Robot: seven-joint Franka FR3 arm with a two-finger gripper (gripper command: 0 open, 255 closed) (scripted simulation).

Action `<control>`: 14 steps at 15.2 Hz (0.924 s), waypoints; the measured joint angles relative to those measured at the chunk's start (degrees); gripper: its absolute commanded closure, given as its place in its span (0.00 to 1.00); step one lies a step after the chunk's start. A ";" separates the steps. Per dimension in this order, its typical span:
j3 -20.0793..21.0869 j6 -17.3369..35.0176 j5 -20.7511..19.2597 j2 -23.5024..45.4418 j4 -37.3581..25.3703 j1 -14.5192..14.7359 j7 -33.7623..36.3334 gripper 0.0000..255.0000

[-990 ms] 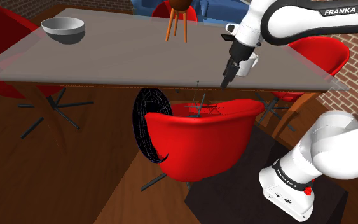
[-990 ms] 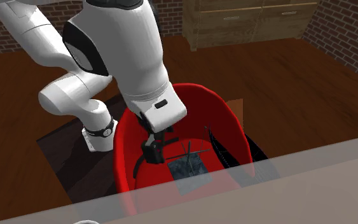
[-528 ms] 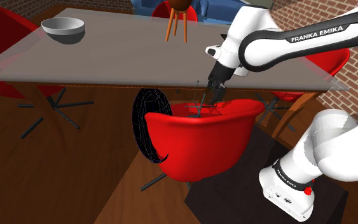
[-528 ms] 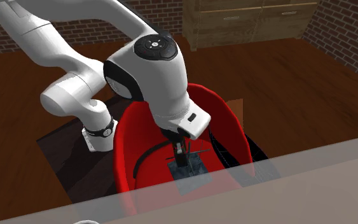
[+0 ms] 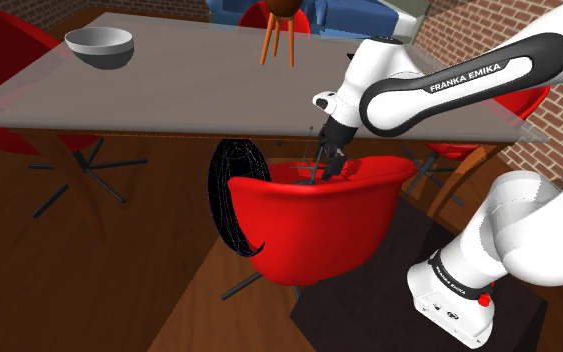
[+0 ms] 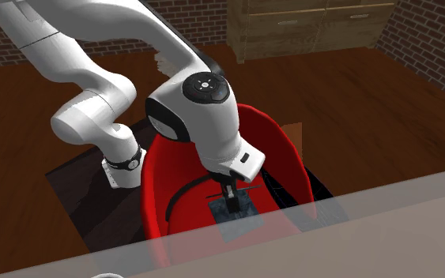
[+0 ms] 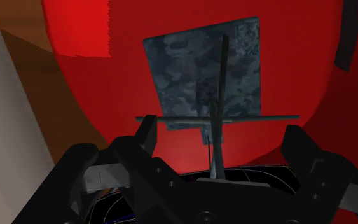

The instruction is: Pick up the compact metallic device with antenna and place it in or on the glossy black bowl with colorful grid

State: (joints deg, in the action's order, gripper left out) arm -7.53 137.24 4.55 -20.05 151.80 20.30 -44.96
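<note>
The device is a flat mottled grey plate with thin antenna rods, lying on the seat of a red chair. My gripper hangs just above it, open, and the upright antenna rod rises between the fingers without touching them. In the shoulder view the gripper dips into the chair shell beside the device. From the second exterior view, the gripper is right over the device. The black bowl with its grid pattern stands on edge against the chair's side.
A translucent grey tabletop overhangs the chair and crowds the space above it. It carries a grey bowl and a wooden-legged object. More red chairs ring the table. My stand base sits at the shoulder view's lower right.
The arm has swung toward the shoulder view's left and lowered under the table edge. The gripper went from over one side of the seat to just above the device.
</note>
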 measured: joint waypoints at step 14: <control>0.02 1.44 0.26 0.88 0.46 0.20 -0.12 1.00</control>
State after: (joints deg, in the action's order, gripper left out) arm -7.51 138.68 4.81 -19.18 152.26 20.50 -45.08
